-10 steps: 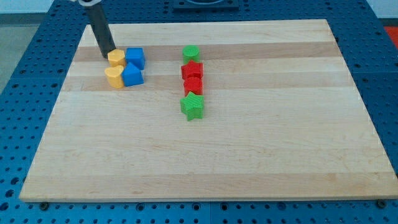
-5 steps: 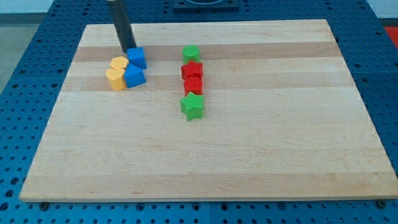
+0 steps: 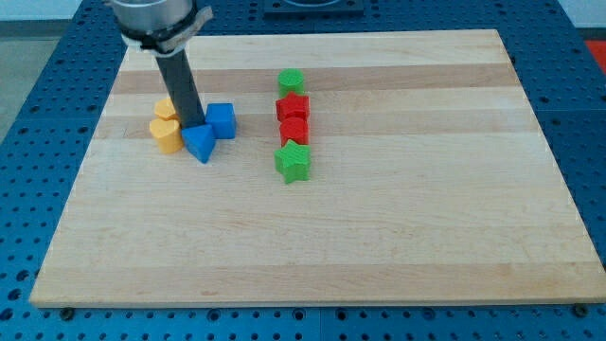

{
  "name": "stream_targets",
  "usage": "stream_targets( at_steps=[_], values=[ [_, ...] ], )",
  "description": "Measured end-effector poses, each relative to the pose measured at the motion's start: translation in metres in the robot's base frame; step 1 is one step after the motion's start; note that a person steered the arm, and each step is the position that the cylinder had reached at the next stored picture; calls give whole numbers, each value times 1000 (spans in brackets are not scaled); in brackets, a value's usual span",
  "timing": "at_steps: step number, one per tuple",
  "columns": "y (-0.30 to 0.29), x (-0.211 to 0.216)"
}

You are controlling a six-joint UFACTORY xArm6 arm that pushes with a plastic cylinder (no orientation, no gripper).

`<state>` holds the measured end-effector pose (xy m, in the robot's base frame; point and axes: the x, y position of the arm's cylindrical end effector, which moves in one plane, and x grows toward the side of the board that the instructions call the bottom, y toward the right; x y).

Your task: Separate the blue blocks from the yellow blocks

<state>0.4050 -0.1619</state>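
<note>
Where the four blocks cluster near the tabletop's [image 3: 379, 246] upper-left corner, my tip [image 3: 194, 126] sits between the yellow pair [image 3: 165, 134] toward the left edge and the blue cube [image 3: 222, 120], touching the blue triangular block [image 3: 200, 144]. No claw exists to report.

Bench [image 3: 379, 227]: pale wood, lengthwise grain bands, smooth satin finish. It lies on a blue perforated base [image 3: 38, 114], matt.

Rod [image 3: 180, 90]: dark, matt, smooth; my tip [image 3: 192, 126] the same.

Blue cube [image 3: 222, 119], blue triangular block [image 3: 199, 143], yellow heart block [image 3: 165, 134], red blocks [image 3: 294, 117], green star block [image 3: 294, 163]: moulded plastic look, matt.
</note>
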Motion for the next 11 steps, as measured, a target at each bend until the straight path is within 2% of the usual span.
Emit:
stream_targets(
  at_steps=[1,3,4,6,10,11],
  values=[
    [7,9],
    [12,-91],
    [25,-104],
    [50,-77],
    [52,70],
    [52,85]
  ],
)
